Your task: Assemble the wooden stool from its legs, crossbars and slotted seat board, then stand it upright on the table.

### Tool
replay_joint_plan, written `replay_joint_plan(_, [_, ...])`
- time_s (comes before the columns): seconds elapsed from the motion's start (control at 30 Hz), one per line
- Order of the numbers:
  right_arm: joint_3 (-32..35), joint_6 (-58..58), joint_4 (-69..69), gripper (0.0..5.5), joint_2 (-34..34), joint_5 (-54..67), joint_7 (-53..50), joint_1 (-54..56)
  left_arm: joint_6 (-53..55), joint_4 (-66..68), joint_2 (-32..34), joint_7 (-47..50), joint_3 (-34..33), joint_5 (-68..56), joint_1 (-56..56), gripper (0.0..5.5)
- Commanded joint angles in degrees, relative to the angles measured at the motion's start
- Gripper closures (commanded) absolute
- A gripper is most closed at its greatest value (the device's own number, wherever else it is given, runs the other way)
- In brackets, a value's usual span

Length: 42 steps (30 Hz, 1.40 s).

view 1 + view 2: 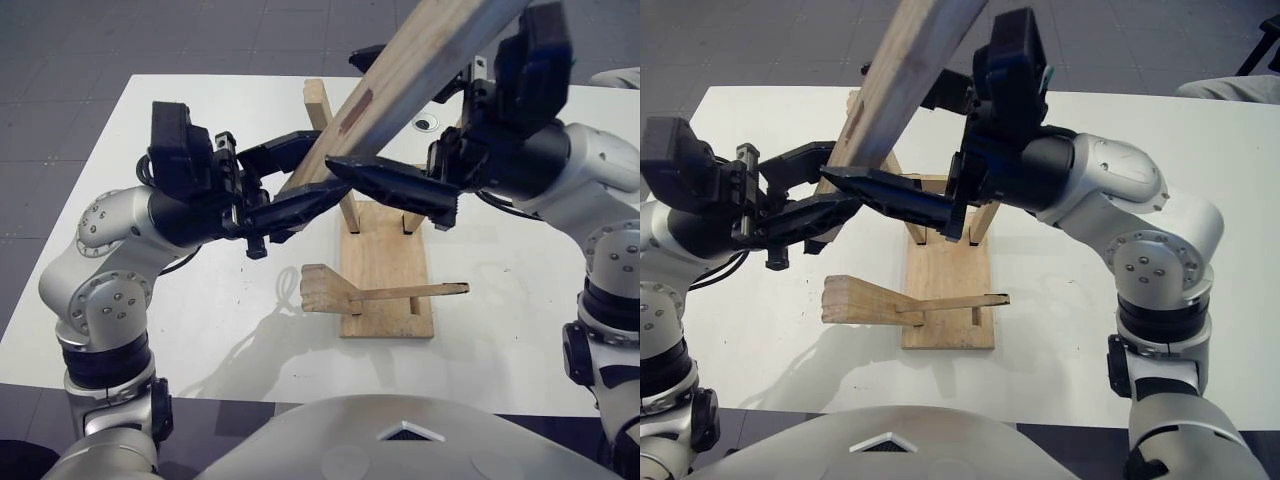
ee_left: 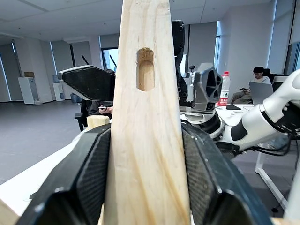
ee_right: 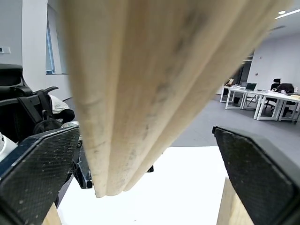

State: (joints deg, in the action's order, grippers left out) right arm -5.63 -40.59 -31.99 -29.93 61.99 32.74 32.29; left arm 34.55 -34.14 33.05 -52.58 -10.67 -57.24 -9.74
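A long wooden leg [image 1: 430,50] slants up over the table, its lower end near the table's middle. My left gripper [image 1: 325,165] is shut on that lower end; the left wrist view shows the leg [image 2: 145,140] pressed between both fingers [image 2: 84,183], with an oval slot above them. My right gripper [image 1: 345,110] stands open around the same leg just above, with a clear gap beside one finger [image 3: 258,164]. Below lies the slotted seat board [image 1: 385,270] with two pieces standing in it. Another leg [image 1: 322,290] with a thin crossbar [image 1: 420,291] stands up from the board.
One of the board's standing pieces shows behind the held leg. A round cable hole [image 1: 427,123] sits in the white table [image 1: 200,110] at the back. Bare table lies to the left and right of the board.
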Motion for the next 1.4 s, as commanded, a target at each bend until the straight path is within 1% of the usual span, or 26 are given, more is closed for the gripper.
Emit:
replay_joint_plan(0.03, [-2.09, -2.46, 0.07, 0.34, 0.4, -0.57, 2.59, 2.47, -0.27, -0.52, 1.49, -2.84, 0.99, -0.97, 1.06, 3.45])
replay_joint_plan(0.4, [-3.21, -3.53, -0.06, 0.34, 0.55, -1.37, 9.63, 1.77, -1.46, 0.42, 2.48, -7.33, 2.29, -0.95, 3.17, 3.45])
replay_joint_plan(0.47, [-3.13, -3.67, 0.08, 0.6, 0.86, -1.27, 9.96, 1.75, -1.61, 0.78, 2.39, -7.51, 2.46, -0.6, 3.24, 3.45])
replay_joint_plan(0.5, [-3.05, -3.81, 0.19, 0.87, 0.99, -1.06, 10.07, 1.72, -1.68, 0.91, 2.34, -7.57, 2.58, -0.39, 3.29, 3.45])
replay_joint_plan(0.6, [-2.83, -4.19, 0.52, 1.35, 1.32, -0.71, 10.24, 1.43, -1.89, 1.18, 2.2, -7.65, 2.92, 0.14, 3.4, 3.45])
replay_joint_plan(0.63, [-2.83, -4.27, 0.58, 1.62, 1.43, -0.71, 10.27, 1.32, -1.94, 1.26, 2.18, -7.66, 2.98, 0.24, 3.4, 3.45])
replay_joint_plan(0.67, [-2.87, -4.37, 0.65, 1.67, 1.57, -0.67, 10.28, 1.24, -2.02, 1.38, 2.18, -7.65, 3.01, 0.37, 3.37, 3.45])
replay_joint_plan(0.73, [-2.94, -4.53, 0.8, 2.08, 1.93, -0.61, 10.18, 1.2, -2.21, 1.6, 2.22, -7.64, 3.08, 0.59, 3.32, 3.45])
replay_joint_plan(0.77, [-2.93, -4.67, 0.86, 2.13, 2.15, -0.56, 10.13, 1.18, -2.36, 1.73, 2.22, -7.66, 3.15, 0.76, 3.32, 3.45])
replay_joint_plan(0.8, [-2.91, -4.79, 0.91, 2.37, 2.32, -0.54, 10.1, 1.17, -2.48, 1.84, 2.19, -7.67, 3.21, 0.92, 3.32, 3.45])
replay_joint_plan(1.03, [-1.98, -5.4, 0.87, 3.49, 3.79, 1.22, 9.41, 0.96, -4.02, 2.3, 2.19, -8.24, 4.1, 2.53, 3.95, 3.45])
replay_joint_plan(1.17, [-1.0, -6.24, 0.57, 3.49, 4.7, 4.1, 9.36, 0.77, -4.69, 2.77, 2.39, -8.58, 4.58, 3.11, 3.89, 3.45])
replay_joint_plan(1.4, [-0.91, -6.32, 0.78, 3.49, 5.36, 4.35, 10.02, 0.78, -4.57, 4.4, 3.39, -8.9, 5.24, 3.54, 3.09, 3.45])
